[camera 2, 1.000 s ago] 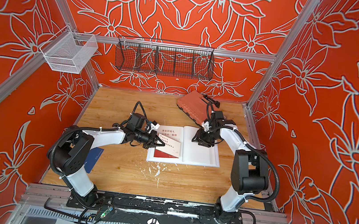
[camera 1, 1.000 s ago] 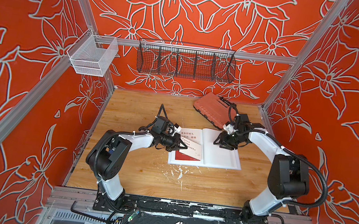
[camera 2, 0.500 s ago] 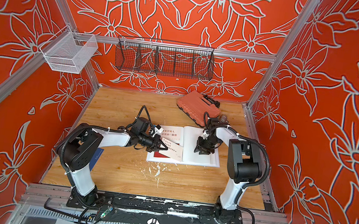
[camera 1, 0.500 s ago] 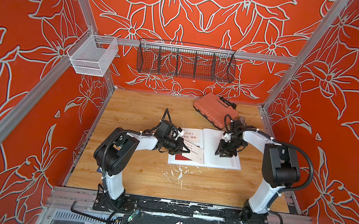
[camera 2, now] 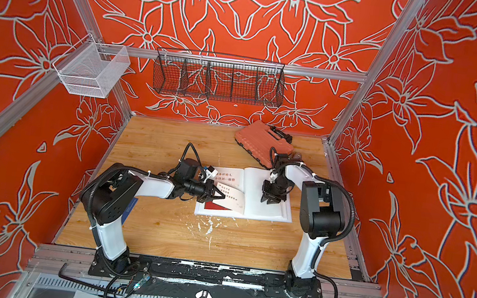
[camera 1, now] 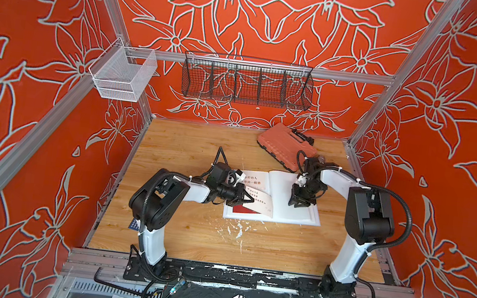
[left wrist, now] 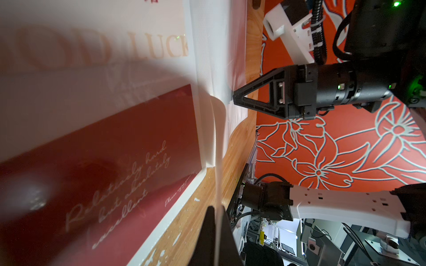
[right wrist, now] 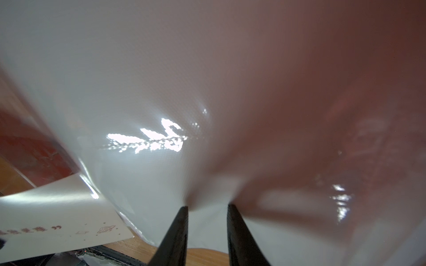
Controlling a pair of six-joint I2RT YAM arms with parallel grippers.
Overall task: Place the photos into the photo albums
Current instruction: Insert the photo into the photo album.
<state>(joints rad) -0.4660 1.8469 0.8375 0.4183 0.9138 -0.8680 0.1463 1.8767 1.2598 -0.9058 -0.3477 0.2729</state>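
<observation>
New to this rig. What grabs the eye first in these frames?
The loud orange floral-print walls surround everything. At the middle of the wooden table lies the open white photo album, the left gripper shut on a white card with Chinese text over its left page, the right gripper tips-down at its right page. An orange ribbed plastic case sits at the back.

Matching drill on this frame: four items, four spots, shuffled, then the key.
Items
1. white card
2. dark red card
3. orange case
4. black wire basket

Spots
A. hanging on the back rail
B. lying on the album, left-hand page
C. pinched in the left tool
D. on the table, behind the album

Pairs: 1-C, 2-B, 3-D, 4-A
</observation>
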